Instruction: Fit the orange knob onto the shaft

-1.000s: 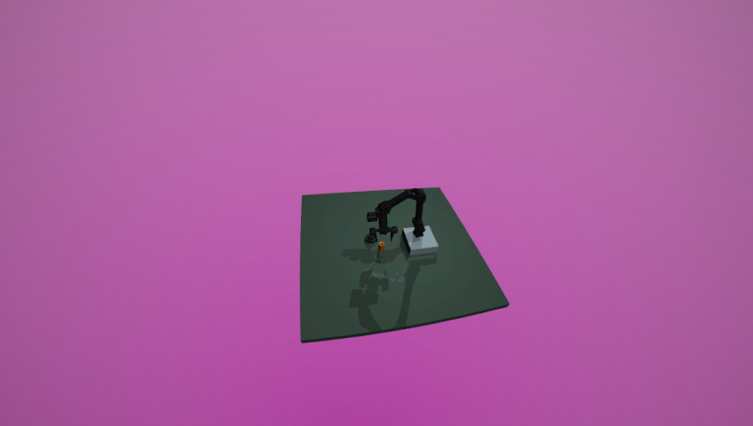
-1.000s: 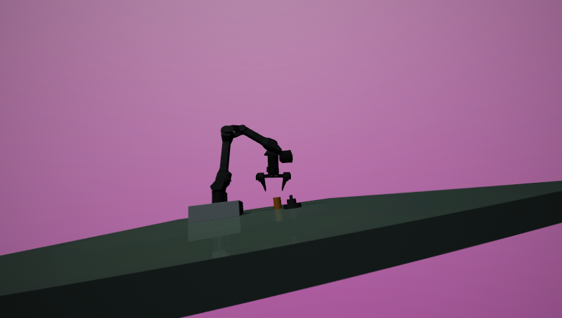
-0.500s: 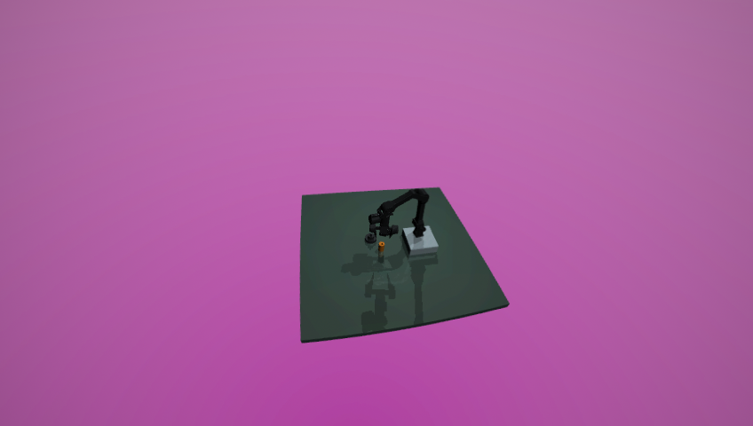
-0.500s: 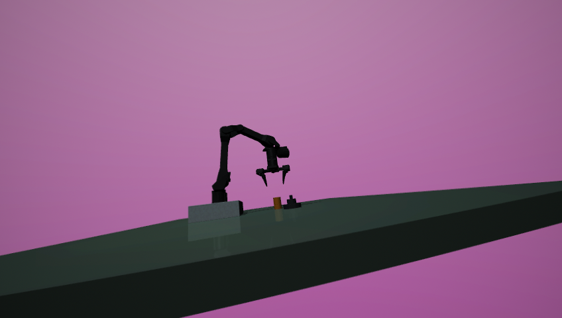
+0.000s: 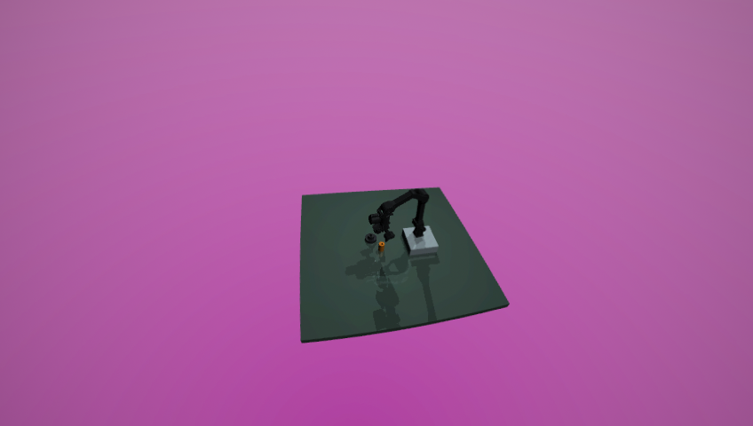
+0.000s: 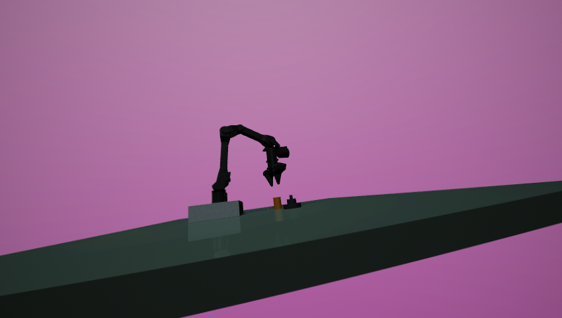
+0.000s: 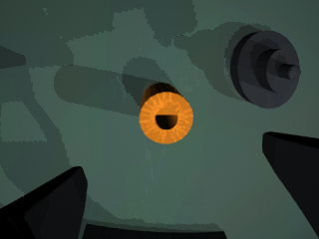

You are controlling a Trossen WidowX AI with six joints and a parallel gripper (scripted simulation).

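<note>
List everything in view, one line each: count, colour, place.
knob: one, orange, upright on the table, beside the pedestal, not on the shaft.
pedestal: one, dark grey, round, on the table.
shaft: one, dark, standing up from the pedestal's middle.
table: one, dark green, a square slab.
base block: one, light grey, on the table under the arm.
arm: one, black, mounted on the base block.
gripper: one, black, open and empty, above the knob.
</note>
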